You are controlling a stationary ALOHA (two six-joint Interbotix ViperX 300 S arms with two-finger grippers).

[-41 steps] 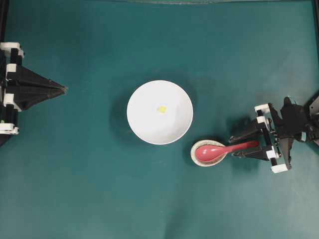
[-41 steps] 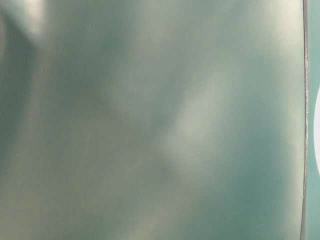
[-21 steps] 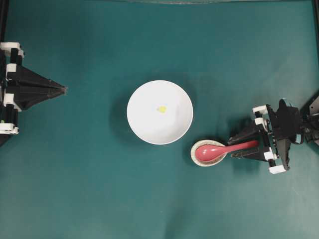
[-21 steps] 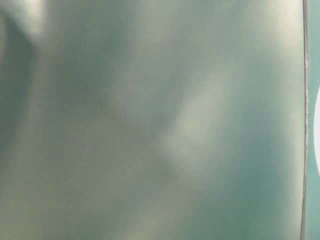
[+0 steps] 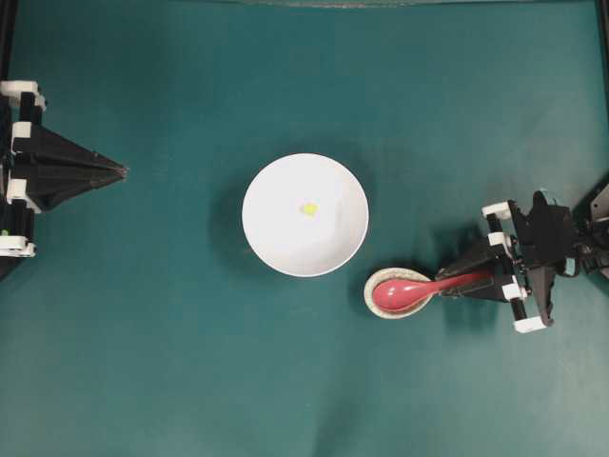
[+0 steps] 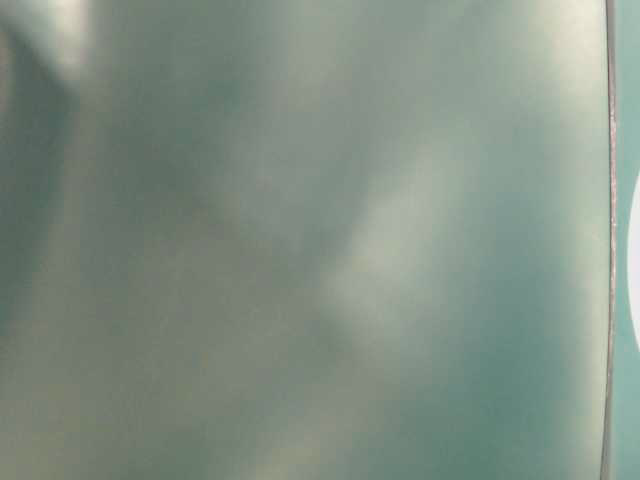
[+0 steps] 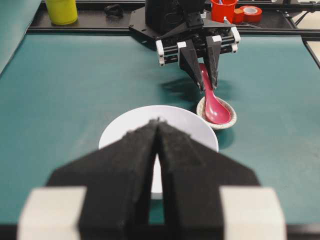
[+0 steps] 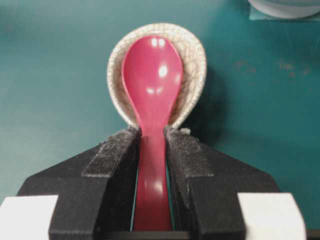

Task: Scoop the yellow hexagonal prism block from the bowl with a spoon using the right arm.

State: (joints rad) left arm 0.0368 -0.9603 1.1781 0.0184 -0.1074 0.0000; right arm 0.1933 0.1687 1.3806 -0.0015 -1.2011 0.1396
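The right claw (image 8: pixel 152 150) has its pads against both sides of the spoon (image 8: pixel 151 95) handle, whose scoop lies in the speckled rest (image 5: pixel 397 293) at lower right. Grip firmly and lift level before swinging to the bowl (image 5: pixel 276 243), mid-frame, where the yellow block (image 5: pixel 309 208) sits. The left claw (image 7: pixel 157 131) is closed, idle.

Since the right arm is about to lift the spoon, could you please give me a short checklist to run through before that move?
1. Right pincer astride the spoon handle: ok, one finger each side.
2. Grip fully closed: cannot tell; a thin gap may remain.
3. Scoop seated in the speckled spoon rest: ok.
4. Yellow block in the white bowl: ok, near its centre.
5. Left pincer clear of the bowl: ok, shut at the table's left edge.
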